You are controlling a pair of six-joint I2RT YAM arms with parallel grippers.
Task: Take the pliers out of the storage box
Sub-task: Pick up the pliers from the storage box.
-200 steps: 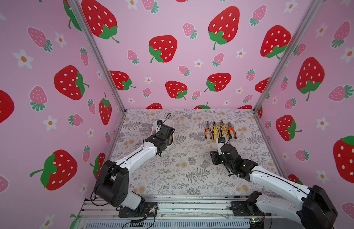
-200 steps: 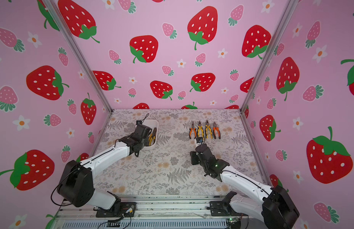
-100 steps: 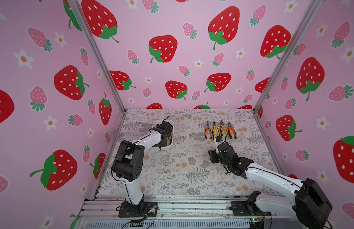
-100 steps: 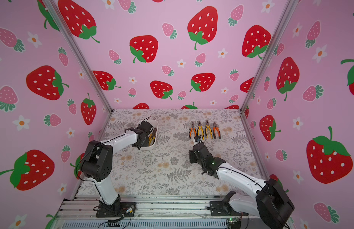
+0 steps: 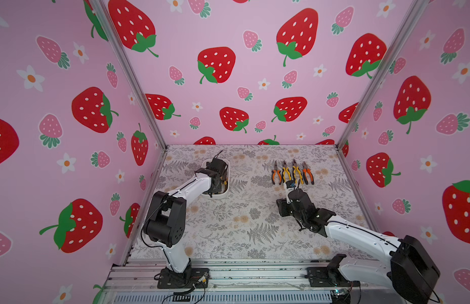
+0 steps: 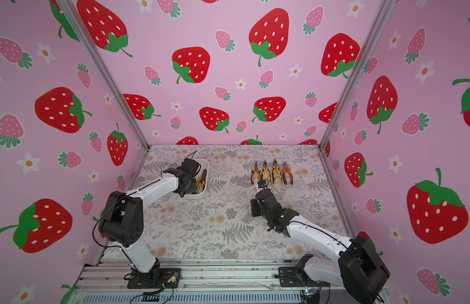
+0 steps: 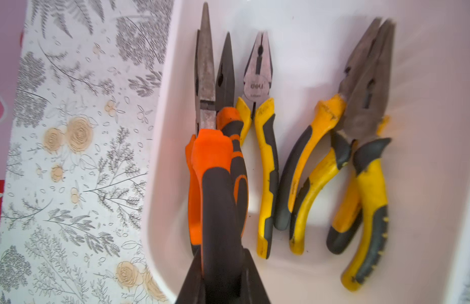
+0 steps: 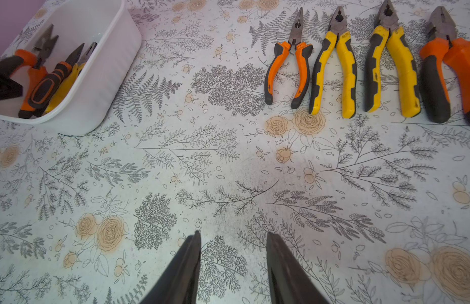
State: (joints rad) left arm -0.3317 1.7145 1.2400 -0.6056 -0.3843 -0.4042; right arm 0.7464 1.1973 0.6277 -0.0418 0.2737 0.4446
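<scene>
Orange and black rubber sits in the left claw (image 7: pixel 220 254). Its two dark fingers are closed on the handles of the orange-handled long-nose pliers (image 7: pixel 215 168), well back from the pivot. The handles are probably chosen because they are the thickest part and give a firmer hold than the thin steel nose. That pair lies along one wall of the storage box (image 7: pixel 160 189) with its nose pointing away from the wrist, so the claw reaches in lengthwise, in line with the tool. Four other pliers (image 7: pixel 265 163) lie beside it on the box floor, one orange-and-black and three yellow-and-black. All point roughly the same way, and two of the yellow ones overlap. In both top views the box sits left of centre, toward the back of the desk (image 5: pixel 241 226), and the left arm bent over it hides most of its inside.

Right of centre, at about the same depth, a row of four pliers (image 5: pixel 293 173) lies on the desk, close side by side, noses toward the back wall. This tidy line looks like the place where removed tools go. The right claw (image 8: pixel 232 244) hangs just in front of that row over bare desk, fingers apart and nothing between them.

Nearly half the job looks done. The next lift should probably go straight up, so the long nose clears the wall and the neighbour pressed against it.
</scene>
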